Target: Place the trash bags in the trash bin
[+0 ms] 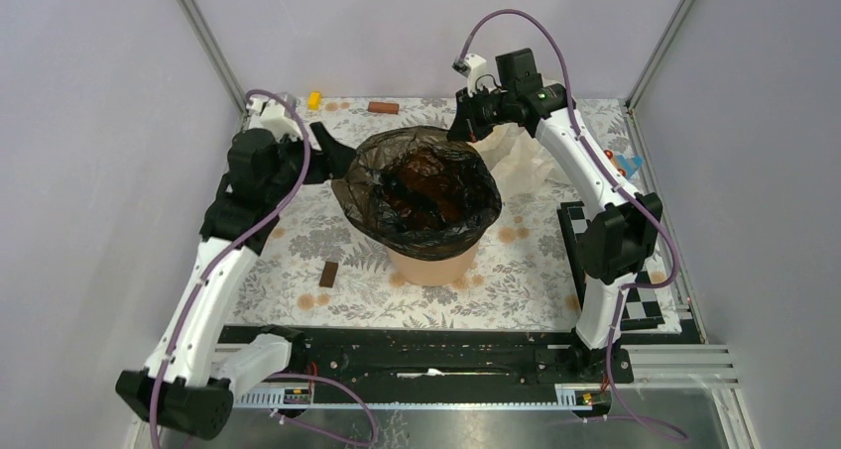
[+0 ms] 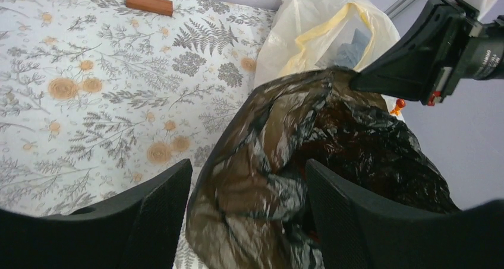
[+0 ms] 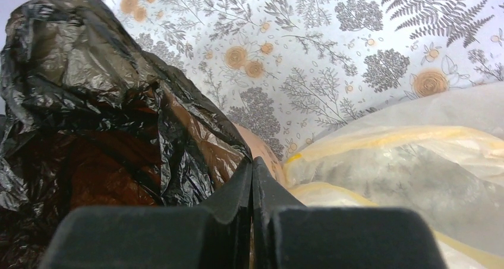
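The bin point(image 1: 432, 267) is standing mid-table, with the black bag point(image 1: 426, 186) draping over its mouth. The right gripper point(image 3: 252, 165), jaws pressed together, is pinching the bag's rim at 1 o'clock. The left gripper point(image 2: 248, 165), jaws spread, is straddling the rim at 9 o'clock.

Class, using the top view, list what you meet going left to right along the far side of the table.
Yellow block → brown block → right gripper pinching the black trash bag at its rim → cream-white bag → small blue item.
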Motion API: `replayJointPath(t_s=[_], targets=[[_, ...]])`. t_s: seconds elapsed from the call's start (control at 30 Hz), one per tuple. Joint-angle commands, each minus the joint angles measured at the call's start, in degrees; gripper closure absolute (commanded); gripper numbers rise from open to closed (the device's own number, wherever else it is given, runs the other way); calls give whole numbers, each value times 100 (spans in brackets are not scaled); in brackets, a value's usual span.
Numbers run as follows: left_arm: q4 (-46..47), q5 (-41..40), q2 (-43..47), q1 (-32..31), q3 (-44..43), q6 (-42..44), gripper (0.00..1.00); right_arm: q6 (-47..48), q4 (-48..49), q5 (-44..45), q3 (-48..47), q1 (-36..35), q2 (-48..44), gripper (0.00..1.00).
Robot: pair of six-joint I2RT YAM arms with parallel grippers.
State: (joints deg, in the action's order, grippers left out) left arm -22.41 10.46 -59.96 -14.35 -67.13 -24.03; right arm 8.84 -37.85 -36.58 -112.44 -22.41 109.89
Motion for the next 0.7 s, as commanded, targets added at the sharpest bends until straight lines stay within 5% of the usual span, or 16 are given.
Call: replayJointPath(t_s=[0.0, 0.13, 0.33, 0.47, 0.67], targets=[[-396, 108, 537, 70, 169, -168, 26, -181, 137, 396, -192, -29, -134, 100], [-812, 21, 720, 139, 390, -259, 38, -211, 137, 348, -173, -33, -106, 100], [-654, 286, 1024, 275, 1002, -558, 29, -280, 137, 353, -210, -34, -46, 100], [-562, 448, 1132, 417, 1353, -788, 37, -324, 137, 375, -245, -35, -29, 100], [591, 1528, 1234, 525, 2104, -1426, 32, -345, 137, 382, -258, -30, -20, 100]])
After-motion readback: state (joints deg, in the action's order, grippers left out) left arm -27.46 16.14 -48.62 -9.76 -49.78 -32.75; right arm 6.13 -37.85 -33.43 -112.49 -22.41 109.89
